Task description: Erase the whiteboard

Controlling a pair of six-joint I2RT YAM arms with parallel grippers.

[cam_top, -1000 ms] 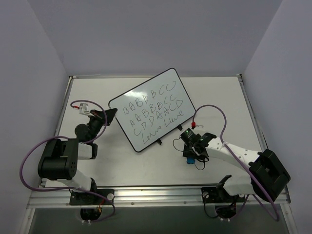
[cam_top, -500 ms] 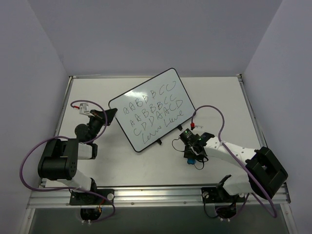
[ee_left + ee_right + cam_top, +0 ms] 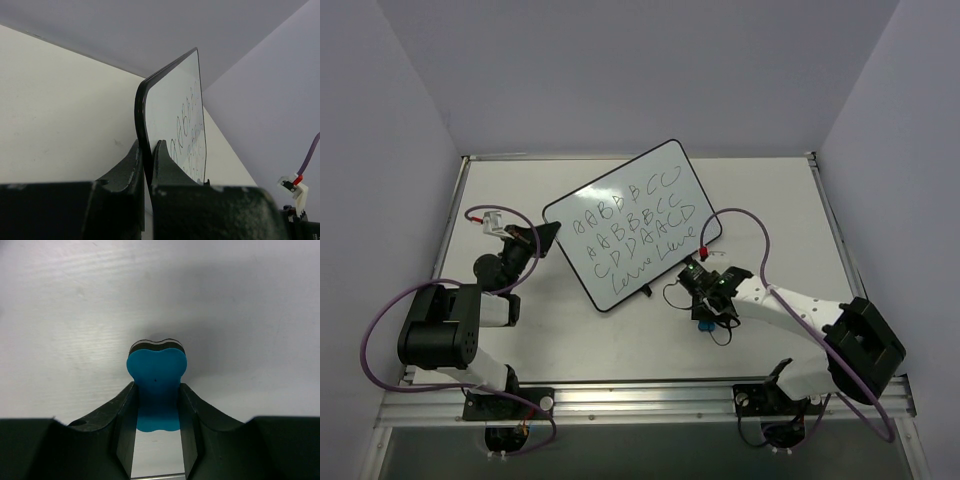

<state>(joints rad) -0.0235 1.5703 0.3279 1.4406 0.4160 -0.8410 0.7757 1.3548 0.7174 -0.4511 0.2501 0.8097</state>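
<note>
The whiteboard lies tilted across the middle of the table, covered with rows of black handwritten letters. My left gripper is shut on the whiteboard's left corner; in the left wrist view its black frame runs edge-on between the two fingers. My right gripper sits to the right of the board's near edge and is shut on a small blue eraser. The eraser's narrow waist is pinched between the jaws, its dark felt side facing the table.
A purple cable loops over the table beside the right arm, close to the board's right corner. Grey walls close in the table on three sides, and a metal rail runs along the near edge.
My right gripper has closed on the blue eraser and moved slightly left, toward the board. The cable loop shifted with it. The left gripper and board have not moved.
</note>
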